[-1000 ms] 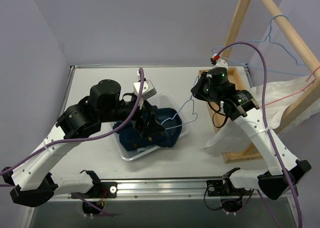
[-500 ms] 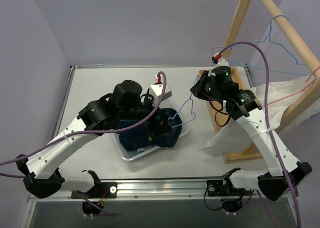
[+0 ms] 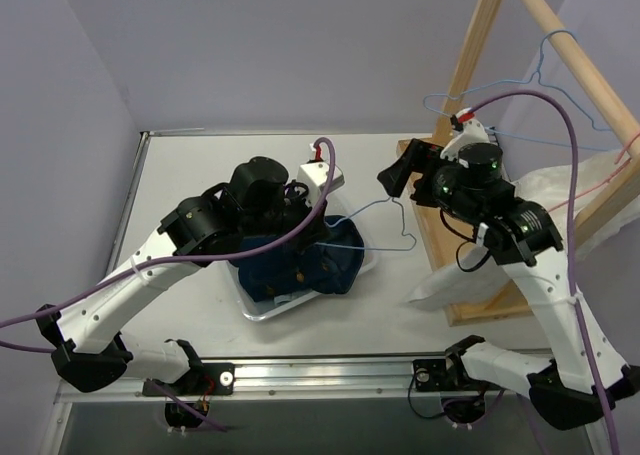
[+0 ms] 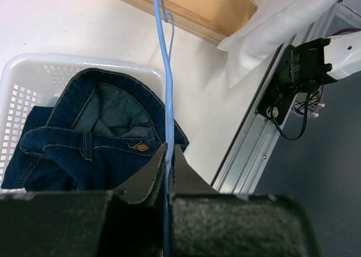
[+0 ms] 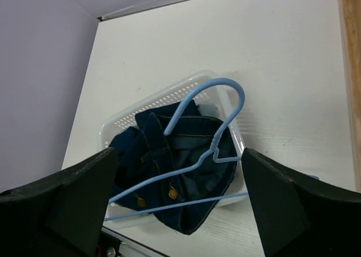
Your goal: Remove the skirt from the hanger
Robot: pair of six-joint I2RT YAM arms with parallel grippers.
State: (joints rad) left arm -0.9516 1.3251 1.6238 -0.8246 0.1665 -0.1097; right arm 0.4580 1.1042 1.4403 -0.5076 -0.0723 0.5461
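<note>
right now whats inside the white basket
A bunched dark denim skirt fills the white basket, with the blue wire hanger over it. The basket floor and anything under the denim are covered.

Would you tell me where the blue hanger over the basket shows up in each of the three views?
Top external: the blue hanger is right of centre, over the right end of the white basket.
Left wrist: a thin vertical wire up the middle.
Right wrist: lower centre, hook uppermost, over the skirt.
Shared landmark: the white basket.
</note>
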